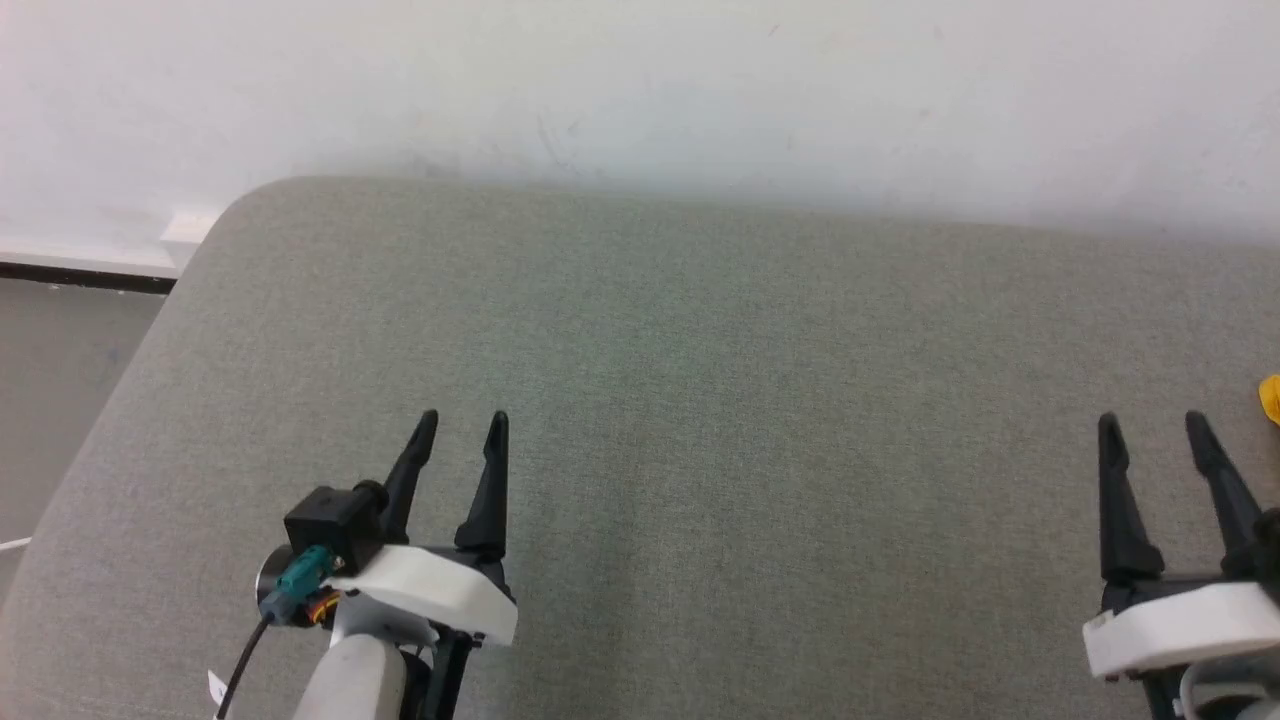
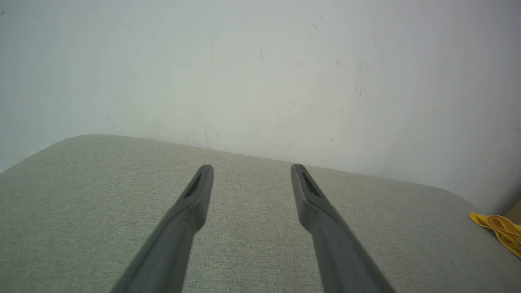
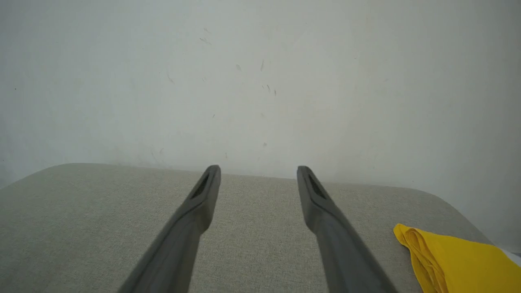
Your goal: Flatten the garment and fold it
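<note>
The garment (image 3: 456, 260) is a yellow cloth lying folded on the grey cushion at the far right; its print is hidden. A small yellow edge of the garment (image 1: 1271, 398) shows at the right border of the head view, and a corner of the garment (image 2: 500, 229) shows low right in the left wrist view. My left gripper (image 1: 463, 420) hovers open over the cushion's left part, far from the cloth, nothing between its fingers. My right gripper (image 1: 1153, 424) is open too, just left of the yellow edge. The left gripper (image 2: 251, 167) and right gripper (image 3: 258, 169) point toward the wall.
The grey fabric cushion (image 1: 700, 400) spans the work area, with rounded back corners. A white wall (image 1: 640, 90) rises right behind it. At the left the cushion's edge drops to a floor with a dark baseboard strip (image 1: 85, 277).
</note>
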You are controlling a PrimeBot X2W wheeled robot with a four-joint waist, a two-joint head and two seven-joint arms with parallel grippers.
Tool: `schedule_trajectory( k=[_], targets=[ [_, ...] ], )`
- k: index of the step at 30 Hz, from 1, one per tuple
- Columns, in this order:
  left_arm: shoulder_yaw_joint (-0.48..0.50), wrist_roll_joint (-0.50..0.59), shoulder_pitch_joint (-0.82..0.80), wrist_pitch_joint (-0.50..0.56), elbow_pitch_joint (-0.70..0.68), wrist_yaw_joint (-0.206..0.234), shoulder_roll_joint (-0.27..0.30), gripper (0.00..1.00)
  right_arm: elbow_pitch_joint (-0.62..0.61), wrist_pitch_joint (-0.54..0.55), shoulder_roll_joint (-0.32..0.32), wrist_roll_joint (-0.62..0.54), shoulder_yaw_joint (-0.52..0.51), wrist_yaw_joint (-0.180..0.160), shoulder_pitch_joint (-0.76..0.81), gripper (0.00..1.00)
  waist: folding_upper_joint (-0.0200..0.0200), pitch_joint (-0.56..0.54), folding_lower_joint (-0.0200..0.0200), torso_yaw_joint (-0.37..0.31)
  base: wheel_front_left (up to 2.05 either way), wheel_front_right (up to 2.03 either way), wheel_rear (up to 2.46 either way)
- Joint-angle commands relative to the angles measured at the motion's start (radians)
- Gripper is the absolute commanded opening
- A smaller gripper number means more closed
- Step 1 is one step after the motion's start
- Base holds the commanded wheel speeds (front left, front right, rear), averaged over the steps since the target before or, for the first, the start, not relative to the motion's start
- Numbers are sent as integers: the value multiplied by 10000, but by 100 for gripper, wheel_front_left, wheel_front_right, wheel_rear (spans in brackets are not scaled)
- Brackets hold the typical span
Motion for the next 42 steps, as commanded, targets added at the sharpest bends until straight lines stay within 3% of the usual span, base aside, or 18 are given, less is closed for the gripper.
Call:
schedule_trajectory(
  k=[1,24,25,42],
  targets=[
    [-47,83,250,-47,20,76,-49,100,0,-194,73,-64,88,-19,268,100,0,-68,1,45,0,0,0],
    [-328,-448,1050,-47,-498,610,-56,100,1068,-929,126,621,603,-19,957,100,0,-441,1,66,0,0,0],
    [-316,-394,918,-1,-469,528,-36,0,1055,-862,94,575,589,0,841,0,0,-441,1,65,0,0,0],
    [-297,-367,922,36,-482,531,-33,0,1057,-816,83,557,544,2,826,0,0,-446,1,41,0,0,0]
  ],
)
